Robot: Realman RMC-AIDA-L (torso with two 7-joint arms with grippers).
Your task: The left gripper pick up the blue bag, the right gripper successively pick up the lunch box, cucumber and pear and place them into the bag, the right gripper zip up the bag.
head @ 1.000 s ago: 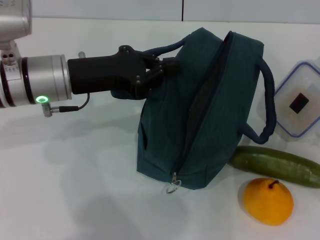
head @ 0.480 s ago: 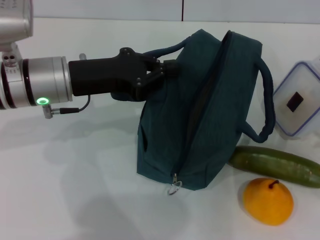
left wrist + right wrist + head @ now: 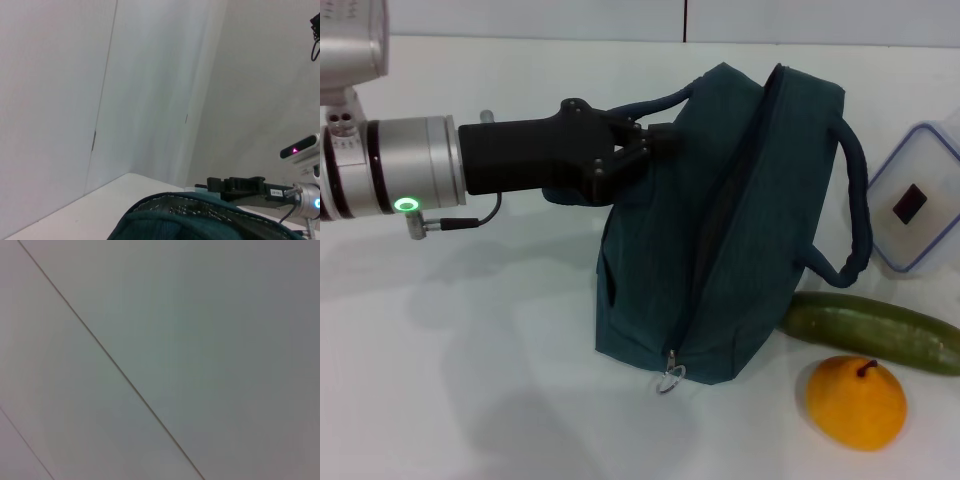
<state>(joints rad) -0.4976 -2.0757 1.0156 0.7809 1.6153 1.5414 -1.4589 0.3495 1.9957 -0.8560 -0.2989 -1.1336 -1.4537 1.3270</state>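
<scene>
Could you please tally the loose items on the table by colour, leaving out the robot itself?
Blue: 2, the blue bag and the blue-rimmed lunch box
Green: 1, the cucumber
Yellow-orange: 1, the pear
Total: 4

Lunch box (image 3: 923, 203) cut off by right frame edge, cucumber (image 3: 873, 331) tip clipped lower right, left hand's (image 3: 655, 141) fingertips against blue bag's side.
</scene>
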